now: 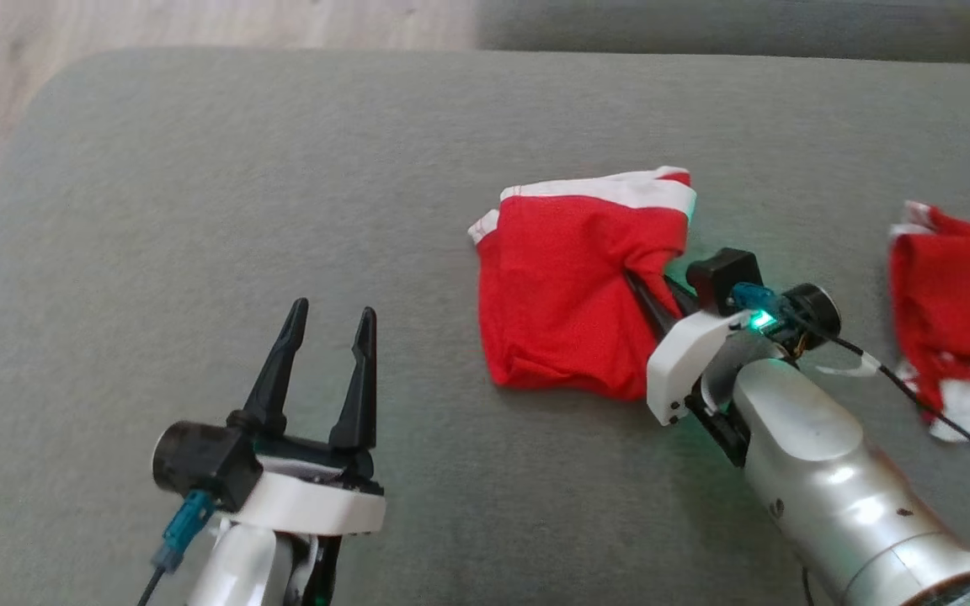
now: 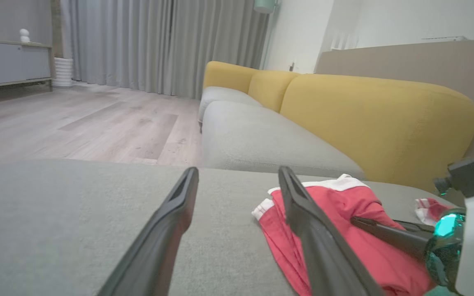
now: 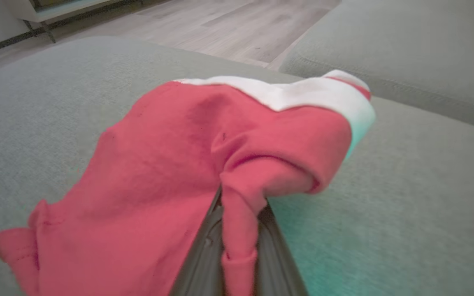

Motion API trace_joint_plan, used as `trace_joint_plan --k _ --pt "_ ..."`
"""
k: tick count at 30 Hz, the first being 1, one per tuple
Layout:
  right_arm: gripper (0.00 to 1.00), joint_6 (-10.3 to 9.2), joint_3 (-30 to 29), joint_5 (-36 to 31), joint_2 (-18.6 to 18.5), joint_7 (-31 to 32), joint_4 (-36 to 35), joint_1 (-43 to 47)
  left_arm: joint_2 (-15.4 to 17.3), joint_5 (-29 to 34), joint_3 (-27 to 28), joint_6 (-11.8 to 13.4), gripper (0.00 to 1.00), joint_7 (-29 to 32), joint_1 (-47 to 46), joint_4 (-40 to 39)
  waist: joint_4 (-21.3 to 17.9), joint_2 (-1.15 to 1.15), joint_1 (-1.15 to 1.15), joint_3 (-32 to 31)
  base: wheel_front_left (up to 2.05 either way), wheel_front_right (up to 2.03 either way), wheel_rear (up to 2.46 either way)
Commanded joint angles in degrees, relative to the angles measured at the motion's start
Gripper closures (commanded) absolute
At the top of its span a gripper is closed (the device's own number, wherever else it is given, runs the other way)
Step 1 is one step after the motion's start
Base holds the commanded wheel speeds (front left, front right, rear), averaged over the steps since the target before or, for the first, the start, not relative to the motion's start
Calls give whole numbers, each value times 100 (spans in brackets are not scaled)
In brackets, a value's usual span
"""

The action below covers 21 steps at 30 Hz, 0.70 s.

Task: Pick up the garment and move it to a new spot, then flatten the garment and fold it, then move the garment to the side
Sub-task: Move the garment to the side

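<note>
A red garment [image 1: 569, 303] with a white band along its far edge lies folded on the grey cushion [image 1: 283, 185], right of centre. My right gripper [image 1: 641, 290] is shut on a pinched fold at the garment's right edge; in the right wrist view the red cloth [image 3: 171, 164] bunches between the two fingers [image 3: 204, 255]. My left gripper [image 1: 329, 328] stands open over bare cushion at the lower left, well left of the garment. From the left wrist the garment [image 2: 344, 230] lies beyond the right finger, with the right gripper's dark finger [image 2: 385, 232] resting on it.
A second red and white garment [image 1: 956, 311] lies at the right edge of the cushion. A black cable [image 1: 914, 391] trails from the right wrist. Wooden floor [image 1: 114, 25] lies beyond the cushion's far left corner. A yellow-backed sofa [image 2: 344, 111] stands behind.
</note>
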Motion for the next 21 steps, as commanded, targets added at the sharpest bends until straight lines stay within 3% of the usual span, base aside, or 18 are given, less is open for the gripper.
trace_joint_plan --k 1,7,14,21 --pt "100 -4 63 -79 58 -77 -119 -159 23 -1 155 10 0 -46 -216 -219 -302 0 0 -132 0 0 0" --pt "100 -4 301 -384 -436 67 -473 -221 23 -10 41 25 0 -46 -269 -313 -943 0 0 -218 0 0 0" --pt "100 -4 676 -253 -1634 506 -1291 -290 23 -25 -155 58 0 -46 -457 -386 -1437 0 0 -84 0 0 0" --pt "100 -4 619 97 -2682 954 -2025 -262 23 1 -197 49 0 -46 -619 -381 -1632 0 0 156 0 0 0"
